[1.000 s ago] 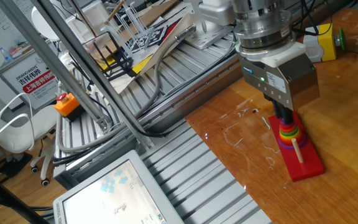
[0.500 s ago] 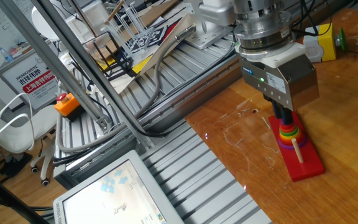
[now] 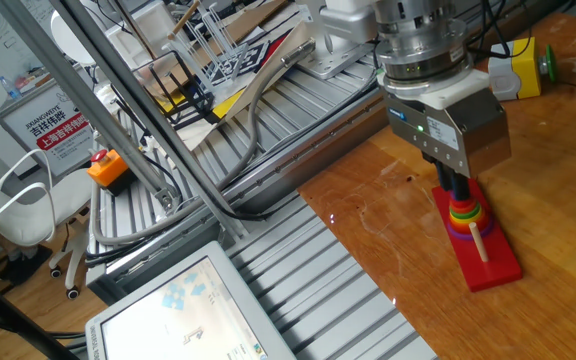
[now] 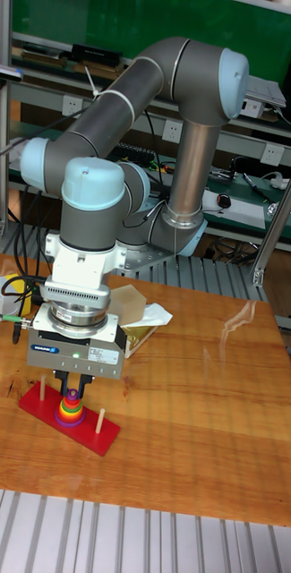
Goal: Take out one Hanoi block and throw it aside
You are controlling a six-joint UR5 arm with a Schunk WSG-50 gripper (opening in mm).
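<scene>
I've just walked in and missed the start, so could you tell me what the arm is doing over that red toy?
The UR5's gripper is lowered over the stack of coloured rings on the middle peg of the red peg base. Its fingers reach the top of the stack, where the small ring sits, though whether they have closed on it can't be seen. All rings are on the peg; none lies on the wooden table yet.

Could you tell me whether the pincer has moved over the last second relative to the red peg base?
Barely: the pincer has crept very slightly up the frame and left above the stack of coloured rings, while the red peg base stays put.
</scene>
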